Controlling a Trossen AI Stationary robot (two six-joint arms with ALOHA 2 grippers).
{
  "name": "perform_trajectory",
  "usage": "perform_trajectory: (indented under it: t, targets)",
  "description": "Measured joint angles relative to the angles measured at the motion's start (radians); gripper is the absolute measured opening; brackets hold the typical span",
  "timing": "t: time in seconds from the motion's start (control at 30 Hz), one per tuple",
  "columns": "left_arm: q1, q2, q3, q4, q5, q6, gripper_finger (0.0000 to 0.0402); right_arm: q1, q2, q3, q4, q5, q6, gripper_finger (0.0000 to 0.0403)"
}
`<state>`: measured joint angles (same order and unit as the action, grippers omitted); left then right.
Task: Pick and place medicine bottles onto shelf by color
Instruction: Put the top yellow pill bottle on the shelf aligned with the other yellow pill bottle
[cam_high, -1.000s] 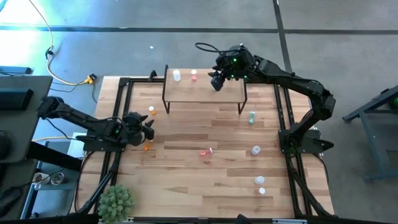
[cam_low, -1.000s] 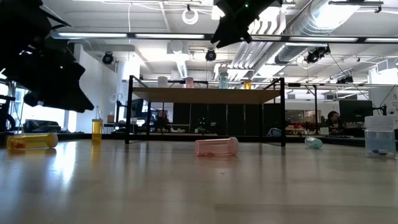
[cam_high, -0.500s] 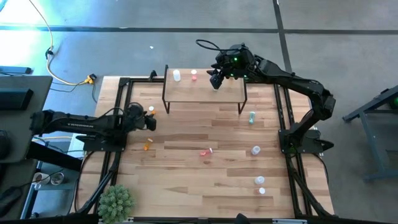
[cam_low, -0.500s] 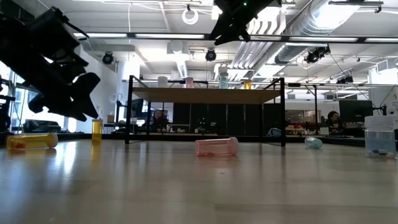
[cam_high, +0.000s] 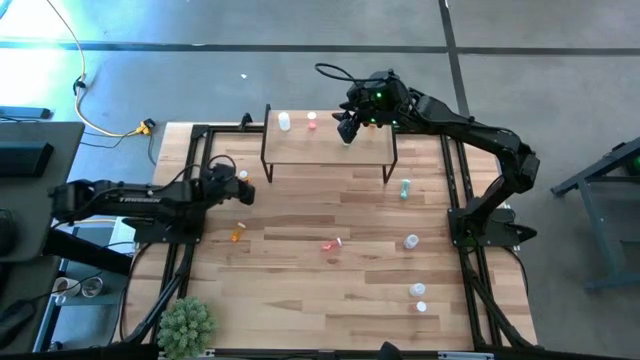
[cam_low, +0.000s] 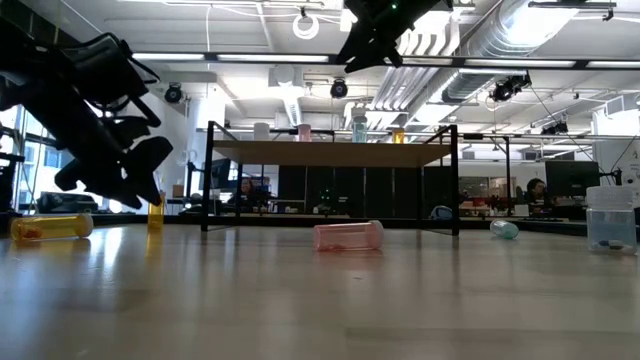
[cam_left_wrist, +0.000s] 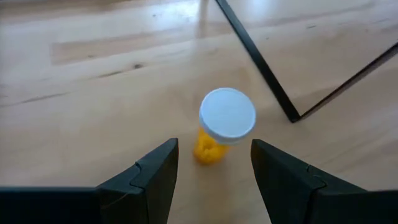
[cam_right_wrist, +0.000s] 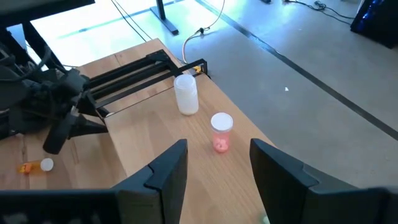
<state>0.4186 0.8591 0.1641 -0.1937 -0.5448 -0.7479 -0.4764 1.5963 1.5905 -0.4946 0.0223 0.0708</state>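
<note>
An orange medicine bottle (cam_left_wrist: 226, 121) with a white cap stands upright on the table near the shelf's left leg (cam_high: 243, 177). My left gripper (cam_left_wrist: 214, 152) is open, low over the table just short of it (cam_high: 238, 191), one finger to either side. My right gripper (cam_high: 346, 130) hangs open above the shelf (cam_high: 330, 150). A white bottle (cam_right_wrist: 186, 94) and a pink bottle (cam_right_wrist: 221, 132) stand upright on the shelf's far left part.
Loose on the table are a lying orange bottle (cam_high: 237, 234), a lying pink one (cam_high: 331, 243), a green one (cam_high: 405, 188) and clear ones (cam_high: 411, 241) (cam_high: 418, 291). A green spiky plant (cam_high: 186, 322) stands at the near left corner.
My left gripper has swung toward the table's far edge and turned, coming up to the upright orange bottle; its fingers have stayed open. The lying orange bottle, earlier beside the gripper, now lies free on its near side.
</note>
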Motion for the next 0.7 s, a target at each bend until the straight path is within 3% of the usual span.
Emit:
perform_trajectory:
  t: [0.7]
  targets:
    - [0.107, 0.291, 0.000, 0.275, 0.048, 0.045, 0.0193, -0.001, 0.000, 0.000, 0.000, 0.000, -0.001, 0.0165]
